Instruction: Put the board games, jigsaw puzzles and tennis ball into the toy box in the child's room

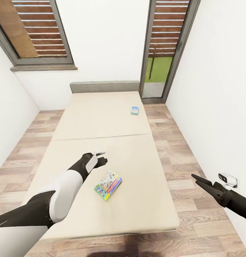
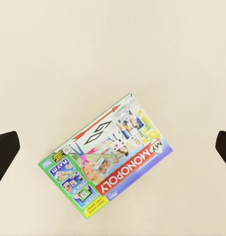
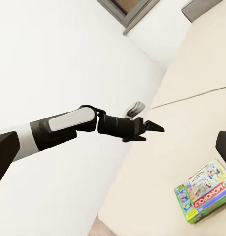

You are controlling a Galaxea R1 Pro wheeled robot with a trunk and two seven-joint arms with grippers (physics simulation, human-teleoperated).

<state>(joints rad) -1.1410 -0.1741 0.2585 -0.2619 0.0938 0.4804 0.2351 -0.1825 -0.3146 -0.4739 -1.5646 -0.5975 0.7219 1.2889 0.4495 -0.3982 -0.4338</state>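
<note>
I have the bed [image 1: 101,142] squarely ahead of me in the head view, its cream mattress running from the near edge up to the grey headboard [image 1: 105,86] against the far wall. Two board games lie on it. The nearer one, a Monopoly box [image 1: 108,185] with a green end and a red-lettered strip along one long side, lies flat and turned at an angle in the near half of the bed, a little toward the right edge but clear of it. The other, a small blue box [image 1: 135,110], lies flat in the far half, close to the right edge and well apart from the first. My left gripper [image 1: 100,158] hangs over the mattress just beyond the Monopoly box and to its left, not touching it; in the left wrist view the Monopoly box [image 2: 107,156] sits between the two dark fingers [image 2: 4,150], which stand wide apart at either side, with bare mattress all round the box. The right wrist view shows the same left gripper [image 3: 153,127] from the side, above the mattress, with the box [image 3: 204,191] lying lower and apart from it. My right gripper [image 1: 197,178] hovers off the bed's right side, over the wood-plank floor [image 1: 197,150]; its fingers stand wide apart, and they hold nothing.
</note>
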